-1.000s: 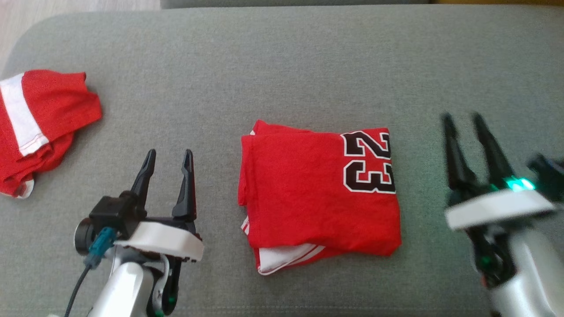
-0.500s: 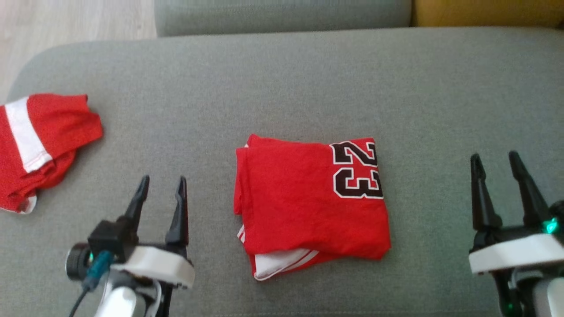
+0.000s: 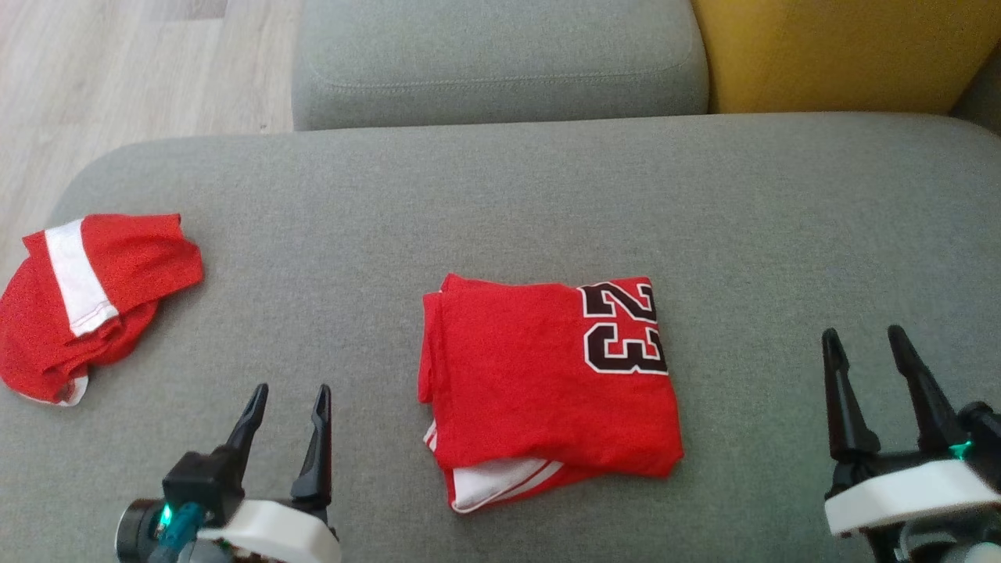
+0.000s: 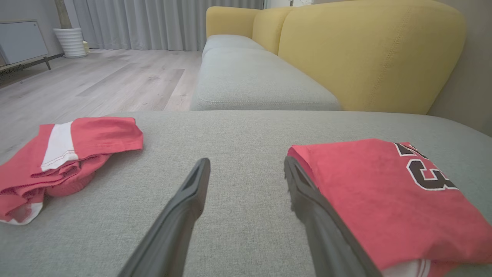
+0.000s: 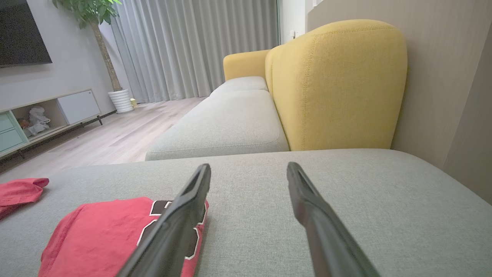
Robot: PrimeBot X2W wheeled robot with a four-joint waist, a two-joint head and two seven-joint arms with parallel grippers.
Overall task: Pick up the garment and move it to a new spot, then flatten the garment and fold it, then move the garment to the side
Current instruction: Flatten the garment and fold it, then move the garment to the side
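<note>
A red garment with a black "23" lies folded into a rectangle in the middle of the grey cushion; it also appears as the garment in the left wrist view and the garment in the right wrist view. My left gripper hovers open to its left, near the front edge, holding nothing. On the garment's right my right gripper stands open and empty too. Both sets of fingers are apart from the cloth.
A second red and white garment lies crumpled at the cushion's left end, also visible as the crumpled garment. Beyond are another grey seat cushion, a yellow backrest and wooden floor at the left.
The head camera has tilted up, so the far cushion and the yellow backrest have come into view. Both grippers have drawn back toward the near edge, still open. The folded garment has stayed put.
</note>
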